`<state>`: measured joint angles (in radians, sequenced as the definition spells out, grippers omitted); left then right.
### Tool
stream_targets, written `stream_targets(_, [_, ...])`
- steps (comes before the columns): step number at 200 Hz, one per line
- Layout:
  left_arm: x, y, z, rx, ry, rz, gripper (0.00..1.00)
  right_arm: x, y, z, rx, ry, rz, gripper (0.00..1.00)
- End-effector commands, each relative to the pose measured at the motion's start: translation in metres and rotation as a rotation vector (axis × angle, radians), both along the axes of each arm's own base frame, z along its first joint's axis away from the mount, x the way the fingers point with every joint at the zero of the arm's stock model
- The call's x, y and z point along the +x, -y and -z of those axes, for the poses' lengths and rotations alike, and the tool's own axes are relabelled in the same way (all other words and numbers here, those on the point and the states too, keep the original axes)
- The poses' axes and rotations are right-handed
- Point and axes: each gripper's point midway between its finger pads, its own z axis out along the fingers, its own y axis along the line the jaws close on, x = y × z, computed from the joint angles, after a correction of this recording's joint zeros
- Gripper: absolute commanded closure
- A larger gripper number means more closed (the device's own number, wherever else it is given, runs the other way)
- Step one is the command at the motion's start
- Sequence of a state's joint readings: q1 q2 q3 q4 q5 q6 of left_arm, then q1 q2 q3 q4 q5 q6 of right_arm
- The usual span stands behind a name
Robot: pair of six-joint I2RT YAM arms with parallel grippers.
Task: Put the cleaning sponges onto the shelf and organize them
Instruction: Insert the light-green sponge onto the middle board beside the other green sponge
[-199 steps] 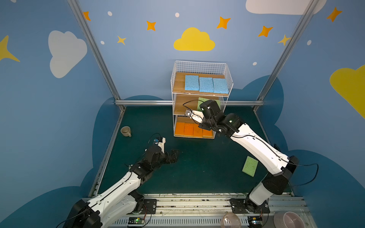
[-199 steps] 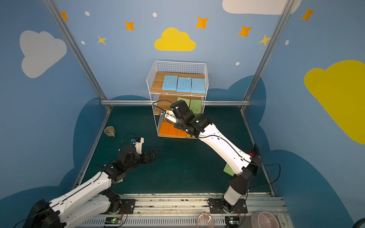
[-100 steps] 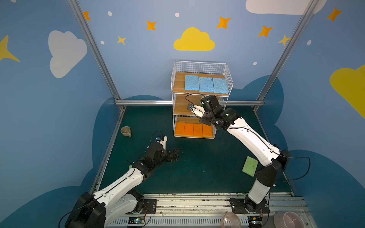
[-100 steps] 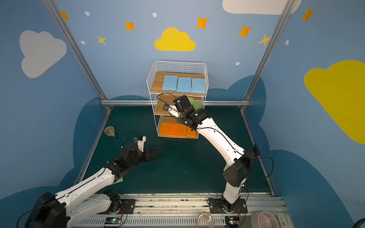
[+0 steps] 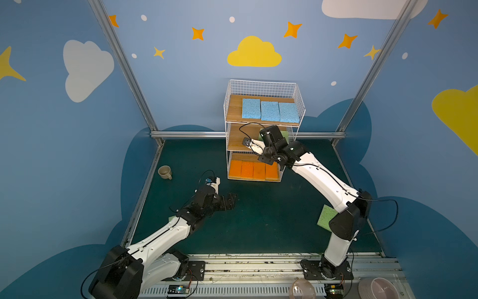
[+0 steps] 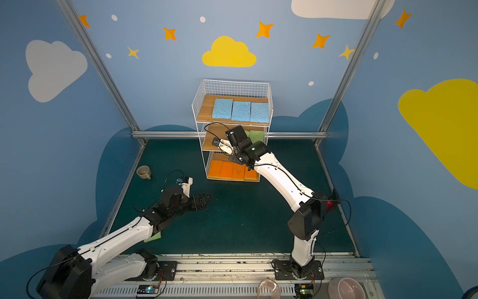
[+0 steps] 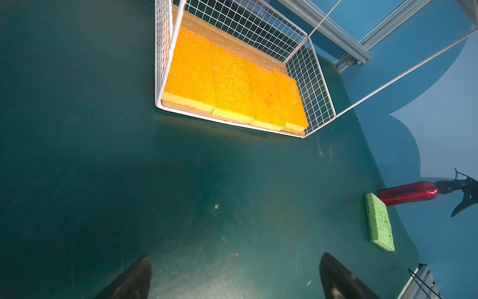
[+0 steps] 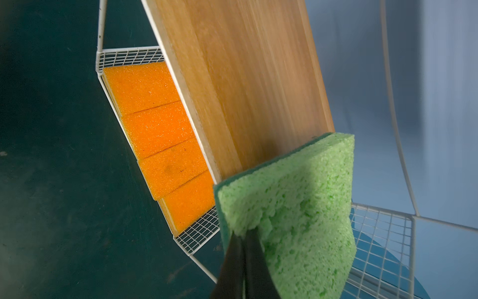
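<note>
Tan mug [image 5: 164,172] stands upright on the dark green table [image 5: 258,227], near its left edge, handle toward the front. Red spray bottle [image 7: 408,194] w/ black trigger stands upright at the table's edge. In front of the metal rail [image 5: 258,266]: clear cup [image 5: 302,289] & pink bowl [image 5: 377,288], both partly cut off.

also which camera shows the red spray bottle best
Left wrist view: the red spray bottle shows almost whole, beside a green sponge. In a top view only a red patch shows behind the right arm. The right wrist view misses it.
</note>
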<state>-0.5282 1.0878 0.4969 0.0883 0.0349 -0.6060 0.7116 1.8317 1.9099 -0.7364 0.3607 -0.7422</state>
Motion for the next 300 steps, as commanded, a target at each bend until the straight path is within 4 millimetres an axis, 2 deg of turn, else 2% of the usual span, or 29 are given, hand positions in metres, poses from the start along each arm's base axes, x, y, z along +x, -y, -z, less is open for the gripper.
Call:
stream_targets(1, [0.006, 0.003, -0.012, -0.013, 0.035, 0.013, 0.0, 0.011, -0.001, -0.016, 0.045, 0.035, 0.004, 1.0])
stream_targets(42, [0.008, 0.004, -0.011, -0.013, 0.034, 0.014, 0.0, 0.021, 0.003, -0.013, 0.048, 0.041, 0.02, 1.0])
stream_targets(90, [0.009, 0.004, -0.007, -0.015, 0.028, 0.013, 0.0, 0.023, 0.003, -0.018, 0.055, 0.052, 0.016, 1.0])
stream_targets(156, [0.008, 0.003, -0.006, -0.017, 0.023, 0.008, 0.0, 0.009, -0.019, -0.023, 0.075, 0.054, -0.061, 1.0])
stream_targets(174, [0.008, 0.003, -0.006, -0.018, 0.024, 0.008, 0.0, 0.01, -0.022, -0.025, 0.073, 0.063, -0.063, 1.0])
stream_targets(227, [0.006, 0.001, -0.006, -0.017, 0.022, 0.005, 0.0, 0.031, -0.015, -0.025, 0.043, 0.089, 0.007, 1.0])
stream_targets(300, [0.006, 0.001, -0.006, -0.023, 0.022, 0.006, 0.0, 0.038, -0.005, -0.019, 0.041, 0.064, 0.018, 1.0])
